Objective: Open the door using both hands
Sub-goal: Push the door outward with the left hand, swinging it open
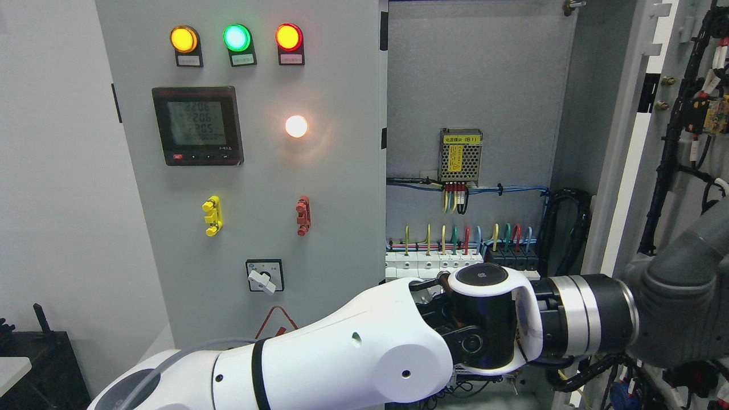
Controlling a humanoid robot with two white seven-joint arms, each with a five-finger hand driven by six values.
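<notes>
Two doors front the cabinet you are facing. The right door stands wide open, swung out to the picture's right, so you see its pale edge and the black cable loom running down its inner face. The left door is shut and flat to you.

Behind the open door, the bay shows a small perforated power supply with a yellow label, and below it a row of breakers with coloured wires rising from them.

On the shut door you have three lamps along the top, amber, green and red, a meter with a lit display, a glowing white lamp, a yellow clip, a red clip and a rotary switch.

Your left arm, white, comes in from the lower left and crosses the foot of the bay. Its hand, grey, is at the right edge, and your right arm is out of view. The left hand's fingers run past the picture's edge and the right hand is out of view, so you cannot tell whether their fingers are spread, closed or holding anything.
</notes>
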